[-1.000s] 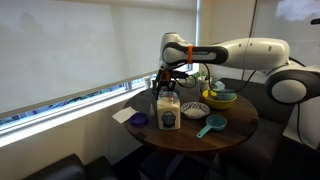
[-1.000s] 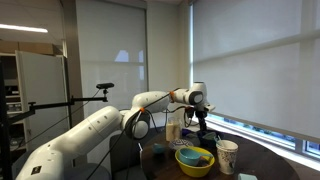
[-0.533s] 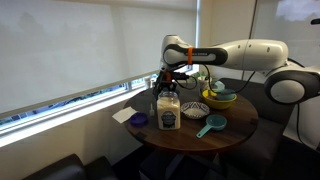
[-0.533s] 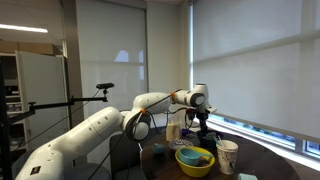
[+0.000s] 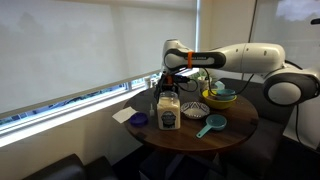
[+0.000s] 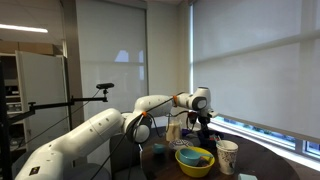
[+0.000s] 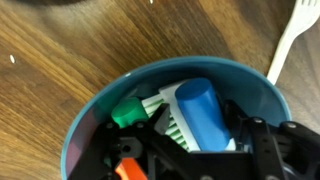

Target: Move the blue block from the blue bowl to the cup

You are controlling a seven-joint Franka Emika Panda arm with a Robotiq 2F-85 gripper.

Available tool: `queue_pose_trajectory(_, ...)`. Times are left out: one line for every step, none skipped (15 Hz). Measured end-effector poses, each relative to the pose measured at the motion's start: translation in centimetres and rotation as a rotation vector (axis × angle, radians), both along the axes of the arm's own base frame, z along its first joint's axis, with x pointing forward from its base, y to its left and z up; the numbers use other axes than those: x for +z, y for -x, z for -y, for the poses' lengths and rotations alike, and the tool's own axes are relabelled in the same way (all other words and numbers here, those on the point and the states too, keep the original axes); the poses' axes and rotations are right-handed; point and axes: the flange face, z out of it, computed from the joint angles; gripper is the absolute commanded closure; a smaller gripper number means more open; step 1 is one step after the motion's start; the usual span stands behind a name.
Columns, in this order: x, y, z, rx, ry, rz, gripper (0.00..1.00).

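Observation:
In the wrist view the blue bowl [image 7: 95,110] lies right under me on the wooden table. In it lies the blue block [image 7: 195,105], a cylinder, on a white ribbed piece, with a green piece [image 7: 127,112] and an orange piece [image 7: 125,170] beside it. My gripper [image 7: 197,128] is open, with one black finger on each side of the blue block. In both exterior views the gripper [image 5: 165,82] [image 6: 198,122] hangs low over the table. The small pale cup [image 6: 227,156] stands apart from it, next to another bowl.
A labelled jar [image 5: 168,113] stands by the gripper. A yellow-lined bowl [image 5: 222,97] [image 6: 193,160], a white bowl [image 5: 196,109] and a teal scoop [image 5: 210,125] share the round table [image 5: 235,130]. A white fork [image 7: 290,35] lies beside the blue bowl.
The arm has lowered slightly over the table. The things on the table have not moved.

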Motion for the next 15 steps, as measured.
queue_pose_trajectory(0.0, 0.0, 0.0, 0.001, 0.0, 0.0, 0.77)
queue_pose_trajectory(0.1, 0.0, -0.1, 0.001, 0.0, 0.005, 0.78)
queue_pose_trajectory(0.2, -0.1, -0.1, 0.001, -0.001, 0.011, 0.81)
queue_pose_trajectory(0.4, -0.1, -0.1, 0.001, -0.002, 0.019, 0.87)
queue_pose_trajectory(0.6, -0.2, -0.1, 0.001, -0.002, 0.028, 0.87)
queue_pose_trajectory(0.8, -0.2, -0.1, 0.001, -0.003, 0.036, 0.87)
queue_pose_trajectory(1.0, -0.3, -0.1, 0.001, -0.003, 0.046, 0.87)
queue_pose_trajectory(1.3, -0.4, -0.1, 0.001, -0.004, 0.058, 0.87)
queue_pose_trajectory(1.7, -0.4, -0.2, 0.002, -0.006, 0.075, 0.87)
queue_pose_trajectory(2.3, -0.5, -0.3, 0.003, -0.007, 0.093, 0.87)
queue_pose_trajectory(3.0, -0.5, -0.4, 0.004, -0.009, 0.113, 0.87)
queue_pose_trajectory(3.8, -0.6, -0.5, 0.005, -0.01, 0.136, 0.87)
queue_pose_trajectory(4.8, -0.5, -0.6, 0.006, -0.012, 0.157, 0.87)
queue_pose_trajectory(5.7, -0.4, -0.7, 0.007, -0.013, 0.169, 0.87)
queue_pose_trajectory(6.6, -0.2, -0.7, 0.002, -0.013, 0.171, 0.87)
